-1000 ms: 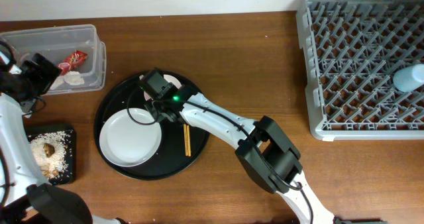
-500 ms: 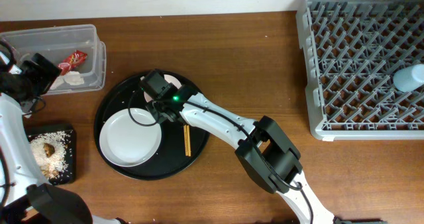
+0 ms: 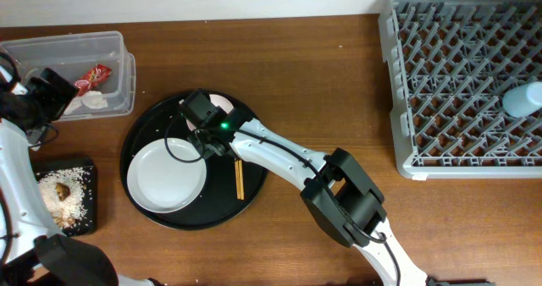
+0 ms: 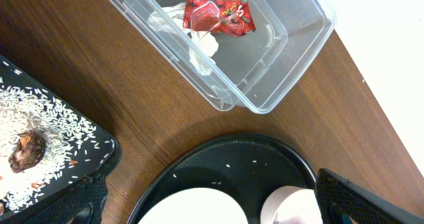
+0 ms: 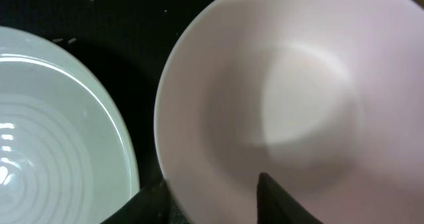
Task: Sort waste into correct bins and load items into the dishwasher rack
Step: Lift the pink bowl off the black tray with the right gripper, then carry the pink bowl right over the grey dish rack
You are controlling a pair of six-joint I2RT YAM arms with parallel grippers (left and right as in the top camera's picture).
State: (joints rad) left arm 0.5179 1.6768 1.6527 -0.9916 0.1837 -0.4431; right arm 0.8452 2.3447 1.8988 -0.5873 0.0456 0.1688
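Right arm is reaching across to the large round black tray [image 3: 144, 134] left of centre in the overhead view, and the right gripper [image 5: 211, 187] is down on the small white bowl [image 5: 291, 85] at the top edge of that tray. In the wrist view its dark fingers [image 5: 149, 207] straddle the bowl's rim, one outside and one inside, but I honestly can't tell whether they're actually squeezing it. The white round plate [image 3: 165, 176] sits just beside the bowl, in the tray's lower left part, and the two thin wooden chopsticks [image 3: 239, 178] lie together on the tray's right side, pointing up and down the frame. A few stray rice grains are scattered on the tray too. The left gripper [image 4: 209, 187] hangs at the left edge with its fingers spread wide and nothing between them. The clear plastic rectangular tub [image 4: 298, 58] at upper left has the red snack wrapper [image 4: 218, 15] and crumpled white tissue [image 4: 199, 42] in it. The flat black rectangular tray [image 3: 91, 169] at lower left has the pale rice scraps [image 4: 46, 138] with the small brown food lump [image 4: 28, 151] sitting on them. The big grey plastic lattice rack [image 3: 449, 83] fills the upper right, with the light blue cup [image 3: 525, 98] at its right edge.
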